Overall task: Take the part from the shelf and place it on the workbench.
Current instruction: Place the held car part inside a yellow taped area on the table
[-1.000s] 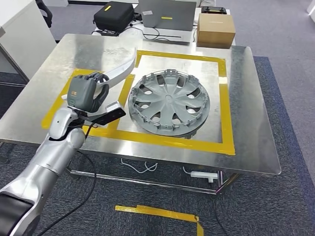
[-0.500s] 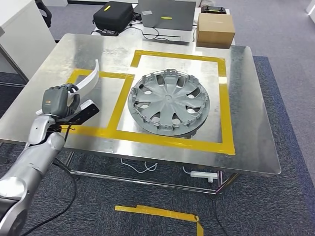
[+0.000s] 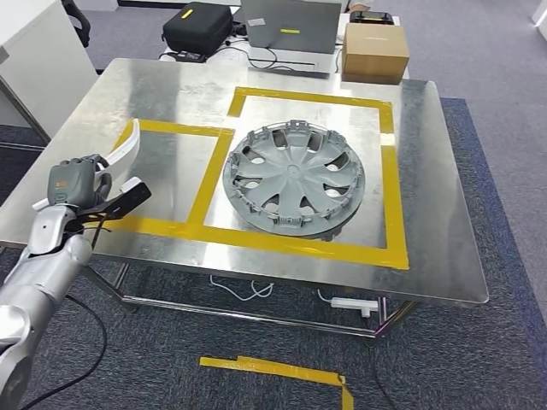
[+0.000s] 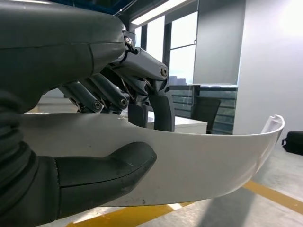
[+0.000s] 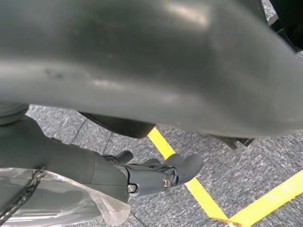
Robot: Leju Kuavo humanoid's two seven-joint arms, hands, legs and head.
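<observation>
A white curved part (image 3: 126, 143) is gripped by my left hand (image 3: 72, 183) over the left front corner of the metal workbench (image 3: 438, 213), at the left side of the small yellow-taped rectangle (image 3: 169, 129). In the left wrist view the thumb (image 4: 103, 172) lies under the white part (image 4: 200, 158) and the dark fingers (image 4: 107, 90) close over it, its free end held above the bench top. My right hand (image 5: 143, 175) hangs over grey carpet with nothing in its loosely extended fingers.
A grey hubcap (image 3: 293, 177) lies inside the large yellow-taped square. Behind the bench stand a black case (image 3: 197, 26), a laptop (image 3: 291, 26) and a cardboard box (image 3: 374, 51). A white cabinet (image 3: 38, 68) is at the left. Cables and a power strip (image 3: 353, 303) lie underneath.
My left hand has carried the white part leftward and toward the bench's front edge, from beside the hubcap to the left corner. The hubcap has not moved.
</observation>
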